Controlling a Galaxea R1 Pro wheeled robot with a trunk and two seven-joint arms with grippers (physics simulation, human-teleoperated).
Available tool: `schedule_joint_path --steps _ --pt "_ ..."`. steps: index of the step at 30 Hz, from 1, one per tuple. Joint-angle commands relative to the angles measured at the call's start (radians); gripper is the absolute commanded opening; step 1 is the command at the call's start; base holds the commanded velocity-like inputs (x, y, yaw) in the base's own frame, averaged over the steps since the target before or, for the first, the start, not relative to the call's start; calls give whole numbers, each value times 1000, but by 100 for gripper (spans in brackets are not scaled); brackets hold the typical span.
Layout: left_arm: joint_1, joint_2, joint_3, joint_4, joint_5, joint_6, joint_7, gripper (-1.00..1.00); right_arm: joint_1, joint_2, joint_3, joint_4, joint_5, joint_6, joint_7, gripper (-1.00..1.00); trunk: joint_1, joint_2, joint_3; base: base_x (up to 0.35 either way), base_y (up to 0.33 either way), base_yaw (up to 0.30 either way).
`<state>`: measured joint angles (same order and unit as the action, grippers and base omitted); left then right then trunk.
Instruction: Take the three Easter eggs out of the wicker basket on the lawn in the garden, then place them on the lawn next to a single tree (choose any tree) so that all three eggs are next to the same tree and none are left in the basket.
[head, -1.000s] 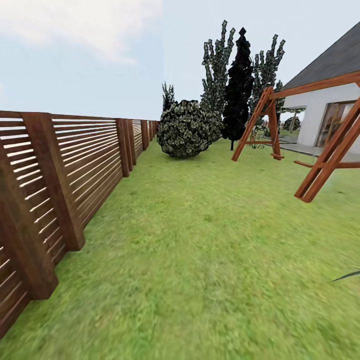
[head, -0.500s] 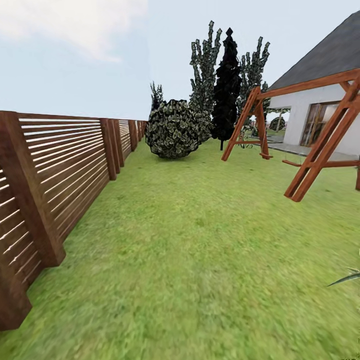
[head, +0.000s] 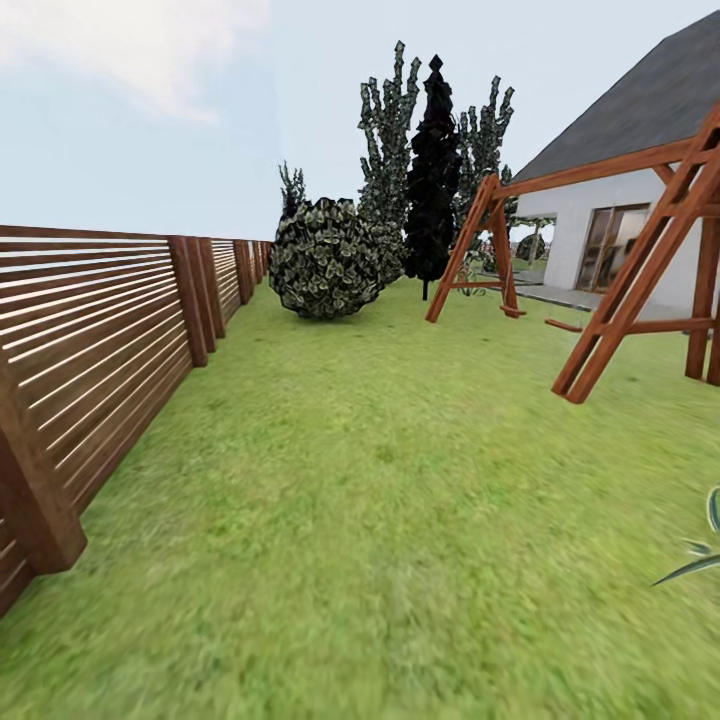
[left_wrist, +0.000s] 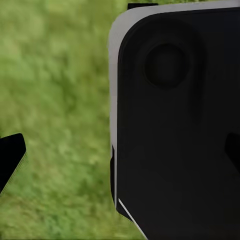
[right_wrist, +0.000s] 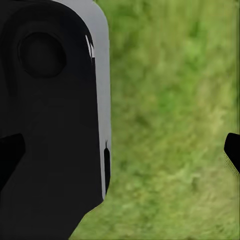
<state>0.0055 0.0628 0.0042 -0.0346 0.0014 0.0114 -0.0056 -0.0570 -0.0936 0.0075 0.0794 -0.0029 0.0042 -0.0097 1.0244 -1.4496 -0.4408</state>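
We face open lawn (head: 400, 480) along the fence (head: 110, 320) — a swing frame (head: 620, 290) stands at its right edge. In each wrist view a claw's dark fingertips sit far apart over grass — both claws spread, holding nothing.

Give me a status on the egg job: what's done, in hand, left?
Done: nothing that these views confirm. In hand: the head view looks down the lawn between the fence and the swing frame, toward a round bush and a dark tree; both wrist views look down at grass. Left: finding the basket, then moving all three eggs beside one tree.
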Motion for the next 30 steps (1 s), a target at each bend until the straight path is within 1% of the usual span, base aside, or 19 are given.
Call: schedule_joint_path --steps 1,30 --pt "1 0 0 -2 0 1 -1 100 -1 0 1 2 0 0 -1 100 1 0 -1 335 0 -2" --pt "1 0 0 -2 0 2 -1 100 -1 0 2 2 0 0 -1 100 1 0 -1 335 0 0"
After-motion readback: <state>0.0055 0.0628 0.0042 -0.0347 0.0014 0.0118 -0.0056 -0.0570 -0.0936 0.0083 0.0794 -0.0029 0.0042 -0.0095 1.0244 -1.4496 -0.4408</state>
